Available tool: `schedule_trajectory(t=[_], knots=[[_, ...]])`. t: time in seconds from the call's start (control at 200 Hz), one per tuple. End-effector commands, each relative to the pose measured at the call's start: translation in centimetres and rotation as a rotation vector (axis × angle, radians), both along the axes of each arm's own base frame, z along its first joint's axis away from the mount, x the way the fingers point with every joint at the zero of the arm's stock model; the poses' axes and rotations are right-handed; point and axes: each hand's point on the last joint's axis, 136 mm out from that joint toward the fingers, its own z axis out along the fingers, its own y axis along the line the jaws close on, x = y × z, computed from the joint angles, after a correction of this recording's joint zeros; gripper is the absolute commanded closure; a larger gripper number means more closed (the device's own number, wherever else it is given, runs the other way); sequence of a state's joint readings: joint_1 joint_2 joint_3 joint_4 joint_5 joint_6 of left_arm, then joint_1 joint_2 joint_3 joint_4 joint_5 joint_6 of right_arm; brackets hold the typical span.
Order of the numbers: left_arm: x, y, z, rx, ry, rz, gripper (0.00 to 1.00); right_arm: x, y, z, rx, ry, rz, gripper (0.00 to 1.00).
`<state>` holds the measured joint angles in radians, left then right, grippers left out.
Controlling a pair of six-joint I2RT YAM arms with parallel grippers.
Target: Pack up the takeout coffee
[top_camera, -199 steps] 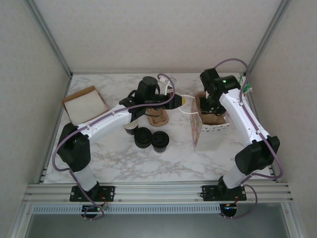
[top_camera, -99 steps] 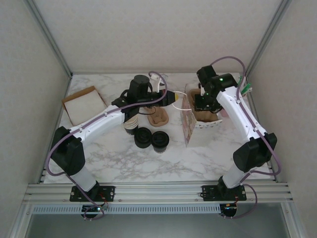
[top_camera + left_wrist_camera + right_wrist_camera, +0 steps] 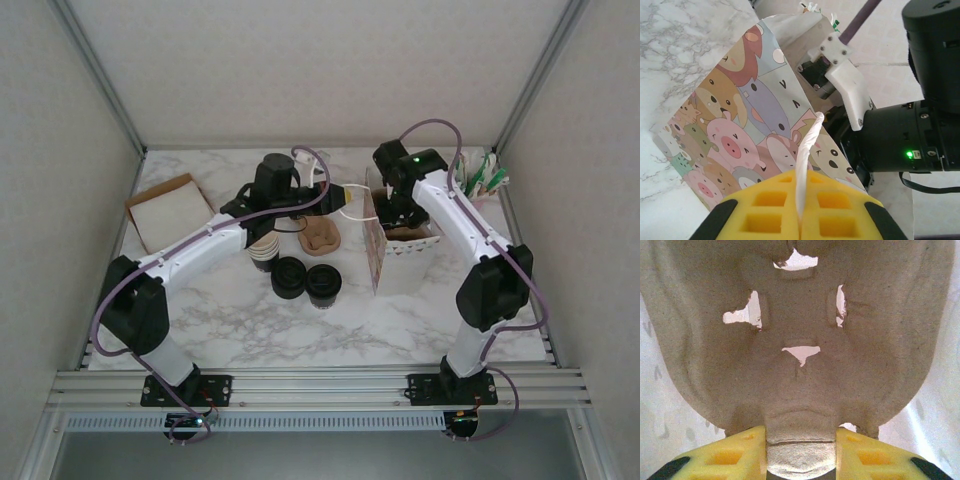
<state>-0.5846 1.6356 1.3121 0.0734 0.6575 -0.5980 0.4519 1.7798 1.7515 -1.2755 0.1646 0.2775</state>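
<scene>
Pinching one white handle (image 3: 807, 155) of the single cartoon-animal paper bag (image 3: 740, 135), the left hand (image 3: 801, 220) is closed, with the strip caught between its yellow pads (image 3: 765, 212). The bag stands mouth up on the marble desk (image 3: 250, 330), right of centre. The right hand (image 3: 800, 452) reaches into the bag from above and is clamped on the tab of a pulp carrier (image 3: 800, 340) held inside it. A second pulp carrier (image 3: 322, 238) lies on the desk just left of the bag, making two in all. Just in front of it, two black round things sit side by side. The right, taller one looks to be the lidded coffee cup (image 3: 324, 284) and the left one a squat pile of lids (image 3: 290, 277), though both are too small to be sure. One stack of cups (image 3: 263, 252) stands under the left arm. One flat box (image 3: 170, 212) lies at the far left. A cluster of packets (image 3: 482, 180), too small to count, sits at the far right edge.
</scene>
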Motion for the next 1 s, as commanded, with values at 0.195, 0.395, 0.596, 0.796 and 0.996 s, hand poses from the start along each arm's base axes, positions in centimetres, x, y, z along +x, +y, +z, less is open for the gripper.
schedule_trajectory(t=[0.195,0.395,0.596,0.796,0.996], knots=[[0.2,0.9,2.0,-0.027,-0.065,0.014,1.00,-0.1,-0.2,-2.2,-0.030,0.020,-0.021,0.65],[0.4,1.0,1.8,-0.026,-0.063,0.017,1.00,-0.6,-0.4,-3.2,-0.032,0.033,-0.028,0.65],[0.8,1.0,1.8,-0.025,-0.064,0.025,1.00,-0.3,-0.5,-4.4,-0.039,0.037,-0.046,0.65],[1.5,1.0,2.1,-0.027,-0.069,0.031,1.00,0.4,-0.4,-5.5,-0.050,0.031,-0.073,0.65],[2.4,1.1,2.4,-0.030,-0.087,0.044,1.00,2.1,-0.1,-5.1,-0.047,-0.018,-0.096,0.65]])
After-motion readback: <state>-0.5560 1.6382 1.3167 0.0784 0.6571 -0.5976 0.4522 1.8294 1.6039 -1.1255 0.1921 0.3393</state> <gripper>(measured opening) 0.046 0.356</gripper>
